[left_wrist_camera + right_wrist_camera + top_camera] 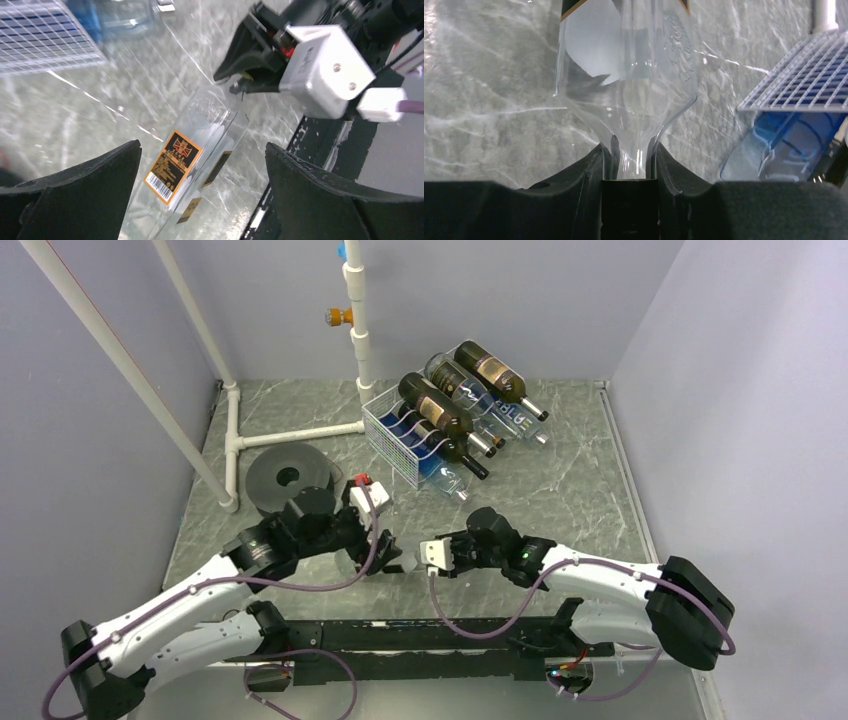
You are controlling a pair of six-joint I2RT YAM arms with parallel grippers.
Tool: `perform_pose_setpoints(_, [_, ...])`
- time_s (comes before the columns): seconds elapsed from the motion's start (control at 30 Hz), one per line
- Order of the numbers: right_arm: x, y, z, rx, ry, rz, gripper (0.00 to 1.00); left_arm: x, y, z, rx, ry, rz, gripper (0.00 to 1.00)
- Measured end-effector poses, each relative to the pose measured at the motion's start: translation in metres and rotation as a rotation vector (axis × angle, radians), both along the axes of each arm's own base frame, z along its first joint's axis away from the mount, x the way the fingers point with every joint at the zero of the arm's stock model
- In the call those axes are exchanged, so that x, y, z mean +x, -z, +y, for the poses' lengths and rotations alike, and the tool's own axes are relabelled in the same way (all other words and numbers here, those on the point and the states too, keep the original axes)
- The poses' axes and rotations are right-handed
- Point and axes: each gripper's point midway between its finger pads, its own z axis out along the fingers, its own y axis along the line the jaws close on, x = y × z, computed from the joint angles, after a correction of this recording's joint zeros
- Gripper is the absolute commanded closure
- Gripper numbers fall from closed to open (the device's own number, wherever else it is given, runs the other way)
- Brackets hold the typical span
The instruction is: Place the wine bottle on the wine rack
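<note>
Right jaws grip bottle; rack stocked

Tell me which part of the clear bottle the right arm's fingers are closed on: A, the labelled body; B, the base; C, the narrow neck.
C: the right wrist view shows the right fingers pinching the clear bottle at its neck, just past the shoulder.
</note>
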Motion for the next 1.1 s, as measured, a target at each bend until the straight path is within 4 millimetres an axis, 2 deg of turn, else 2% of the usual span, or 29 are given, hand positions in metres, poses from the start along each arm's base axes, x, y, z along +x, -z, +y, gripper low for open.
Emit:
perform_pose_setpoints(0.1, [0.002,0.0,-0.001,0.011,0.057,0.025,1.0,0.006,-0.036,0.007,-0.035,-0.023,-0.091,0.0])
perform_pose_setpoints(0.27, [0.002,0.001,0.0,0.021,0.12,0.054,1.0,0.019,-0.109,0.03,-0.096,-0.124,-0.28,0.0])
perform_pose_setpoints(0.4, [0.001,0.003,0.001,0.035,0.17,0.092,1.0,0.041,-0.169,0.061,-0.129,-0.316,-0.425,0.0])
perform_pose_setpoints(0.57, [0.006,0.0,0.001,0.067,0.257,0.113,1.0,0.071,-0.218,0.094,-0.142,-0.558,-0.565,0.01])
perform_pose_setpoints(0.7, [0.012,-0.012,-0.004,0.132,0.349,0.11,1.0,0.092,-0.235,0.112,-0.116,-0.711,-0.658,0.0])
perform_pose_setpoints(0.77, [0.015,-0.017,-0.008,0.158,0.394,0.111,1.0,0.099,-0.235,0.119,-0.099,-0.771,-0.697,0.01])
perform_pose_setpoints(0.83, [0.019,-0.023,-0.011,0.186,0.433,0.109,1.0,0.103,-0.224,0.128,-0.07,-0.823,-0.728,0.01])
perform_pose_setpoints(1.0, [0.024,-0.038,-0.011,0.251,0.476,0.103,1.0,0.104,-0.183,0.15,0.029,-0.904,-0.77,0.03])
perform_pose_setpoints(1.1, [0.027,-0.043,-0.009,0.272,0.489,0.099,1.0,0.105,-0.182,0.16,0.073,-0.935,-0.791,0.02])
